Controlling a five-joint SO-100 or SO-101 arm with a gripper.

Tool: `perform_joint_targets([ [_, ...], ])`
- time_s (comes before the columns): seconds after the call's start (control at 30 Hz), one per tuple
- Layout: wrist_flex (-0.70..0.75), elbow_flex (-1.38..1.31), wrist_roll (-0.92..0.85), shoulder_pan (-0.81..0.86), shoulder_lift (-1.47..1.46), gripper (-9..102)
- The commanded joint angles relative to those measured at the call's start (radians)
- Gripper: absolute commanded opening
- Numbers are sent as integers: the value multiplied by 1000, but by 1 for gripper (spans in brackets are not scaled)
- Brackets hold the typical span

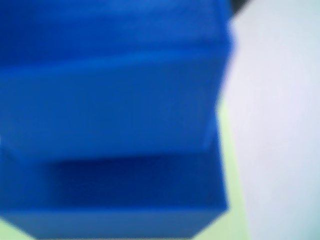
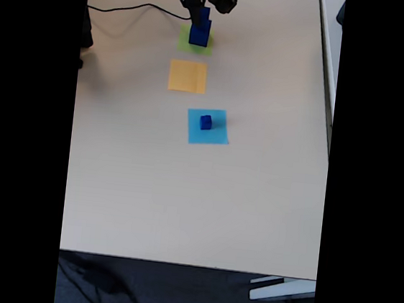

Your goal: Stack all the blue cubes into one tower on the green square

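Note:
In the wrist view, blurred and very close, a blue cube (image 1: 110, 95) is held in my gripper just over a larger blue cube (image 1: 135, 200), with a strip of the green square (image 1: 232, 175) beside them. The fixed view shows both cubes at the green square (image 2: 206, 48) at the far end of the table. My gripper (image 2: 204, 12) is right at the upper cube; its fingers are too small and dark to read. A small blue cube (image 2: 205, 121) sits apart on a light blue square (image 2: 215, 135).
An orange square (image 2: 187, 76) lies between the green and the light blue squares. A black cable (image 2: 123, 7) runs along the table's far left. The pale table (image 2: 182, 207) ends at its near edge, with a second table (image 2: 330, 35) at the right.

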Motion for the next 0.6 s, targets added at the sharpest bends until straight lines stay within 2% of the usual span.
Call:
perform_joint_targets([
  [0.0, 2, -58, 5, -8, 6, 1],
  [0.57, -2, -91, -6, 0, -26, 1],
])
